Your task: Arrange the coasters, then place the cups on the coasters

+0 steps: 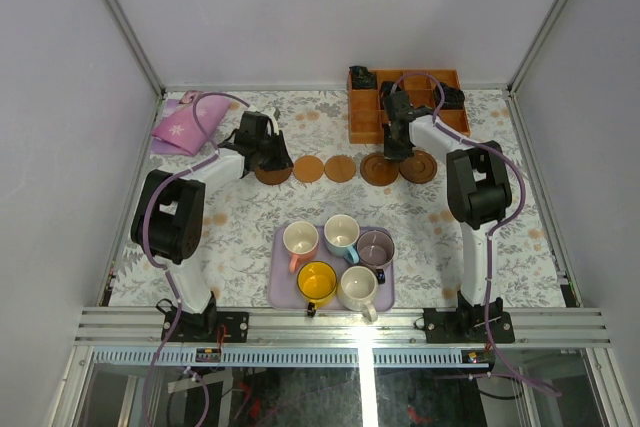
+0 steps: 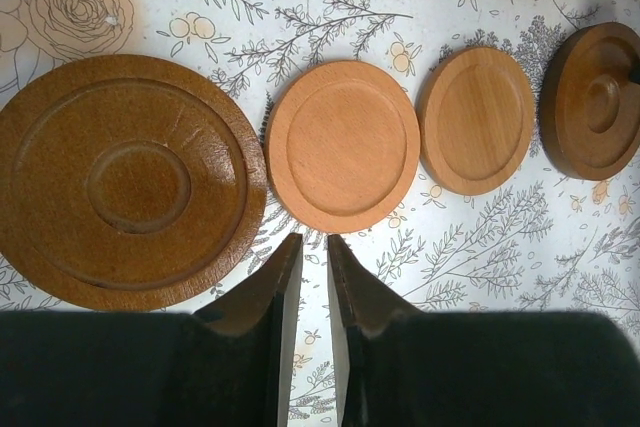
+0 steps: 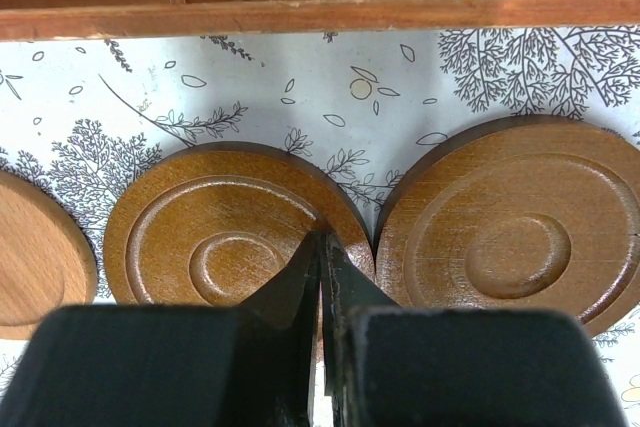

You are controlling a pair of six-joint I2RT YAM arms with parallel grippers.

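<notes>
Sitting on the tray (image 1: 283, 292) at the tabletop's (image 1: 250, 237) near edge, the cups (image 1: 341, 234) lie in front of the barely parted, empty left claw (image 2: 313, 239) and the closed right claw (image 3: 321, 235).

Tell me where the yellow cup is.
Top view: the yellow cup stands in the near-left corner of the lavender tray, left of the white cup.

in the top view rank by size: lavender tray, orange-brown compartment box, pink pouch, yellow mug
1-2: lavender rectangular tray and orange-brown wooden compartment box look about alike; the box is partly hidden, so no ranking between them
3: pink fabric pouch
4: yellow handled mug
</notes>
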